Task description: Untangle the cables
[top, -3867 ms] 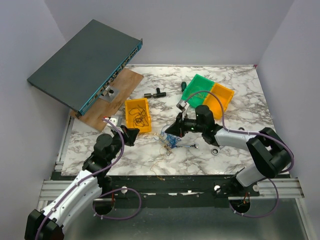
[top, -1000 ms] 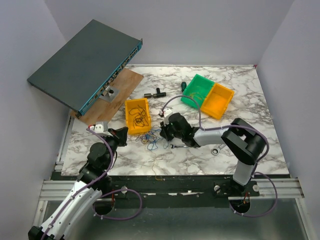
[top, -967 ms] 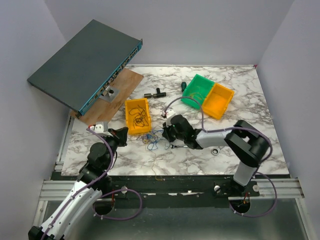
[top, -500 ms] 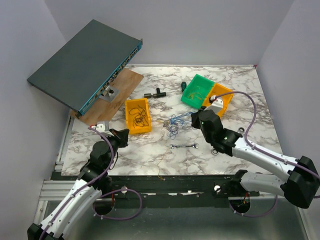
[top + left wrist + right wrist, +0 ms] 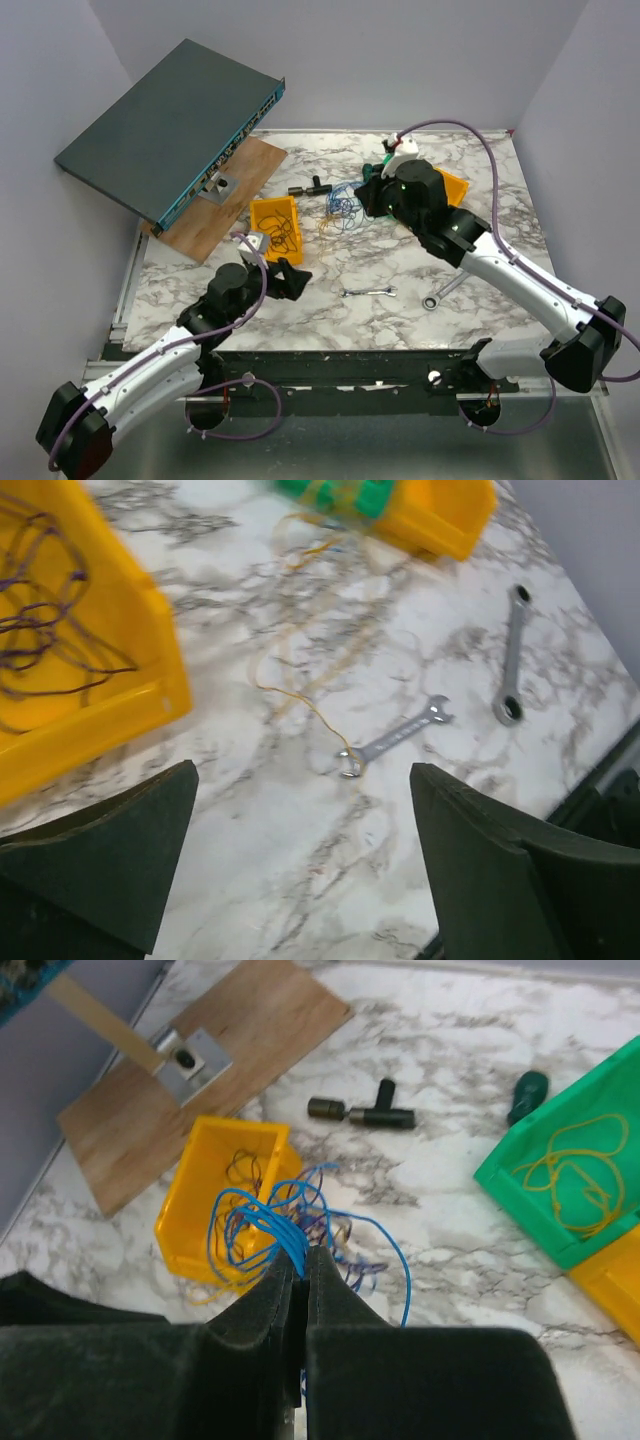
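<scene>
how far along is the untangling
Partly done: dark wires sit in the yellow bin, a yellow wire in the green bin. In hand: right gripper pinches the blue bunch, dark strands mixed in. Still to do: an orange strand on the table; left gripper open, empty.

The desk (image 5: pixel 330 325) is white marble with grey veining. The cables (image 5: pixel 262 1225) are mostly bright blue, with a few dark purple and orange-yellow strands. A yellow bin (image 5: pixel 182 1232) holds dark purple-brown wire. A green bin (image 5: pixel 610 1085) holds yellow wire, and the bin beside it (image 5: pixel 615 1280) is yellow. The small wrench (image 5: pixel 395 738) and the larger wrench (image 5: pixel 510 660) are silver. The board (image 5: pixel 225 190) is brown wood. The flat box (image 5: pixel 160 115) is dark grey with a teal front. The arm cord (image 5: pixel 470 135) is purple. The right pincer (image 5: pixel 303 1265) and the left pincer (image 5: pixel 300 800) are blackish green.
</scene>
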`<state>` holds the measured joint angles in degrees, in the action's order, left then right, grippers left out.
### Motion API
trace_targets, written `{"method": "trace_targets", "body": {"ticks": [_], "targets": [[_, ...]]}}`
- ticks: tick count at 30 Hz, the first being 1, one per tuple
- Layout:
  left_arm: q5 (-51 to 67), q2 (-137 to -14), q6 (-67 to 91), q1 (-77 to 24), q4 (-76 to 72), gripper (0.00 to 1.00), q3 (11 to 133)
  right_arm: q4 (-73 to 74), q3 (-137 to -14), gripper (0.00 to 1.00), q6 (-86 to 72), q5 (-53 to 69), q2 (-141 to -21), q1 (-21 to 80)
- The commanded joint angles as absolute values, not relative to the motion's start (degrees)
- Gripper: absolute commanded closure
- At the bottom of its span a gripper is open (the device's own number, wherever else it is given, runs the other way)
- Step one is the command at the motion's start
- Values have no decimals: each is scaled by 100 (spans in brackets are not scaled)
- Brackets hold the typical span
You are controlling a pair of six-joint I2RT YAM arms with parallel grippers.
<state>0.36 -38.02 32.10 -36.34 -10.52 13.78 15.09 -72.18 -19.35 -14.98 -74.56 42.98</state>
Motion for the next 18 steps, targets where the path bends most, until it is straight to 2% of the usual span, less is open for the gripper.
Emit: {"method": "trace_targets", "body": {"ticks": [1, 11, 15, 18], "targets": [[269, -4235, 2962, -4267, -1287, 7, 2106, 1594, -6421, 99, -1624, -51, -7337, 4267], [493, -5543, 2514, -4351, -2069, 10, 2791, 1510, -5801, 99, -1155, 939, -7387, 4263], [459, -5940, 2214, -4355, -1934, 17, 3040, 1278, -5704, 99, -1096, 1312, -7356, 4268], [95, -6117, 2150, -4342, -1900, 28, 3044, 1183, -5704, 99, -1093, 1643, -7348, 4262]]}}
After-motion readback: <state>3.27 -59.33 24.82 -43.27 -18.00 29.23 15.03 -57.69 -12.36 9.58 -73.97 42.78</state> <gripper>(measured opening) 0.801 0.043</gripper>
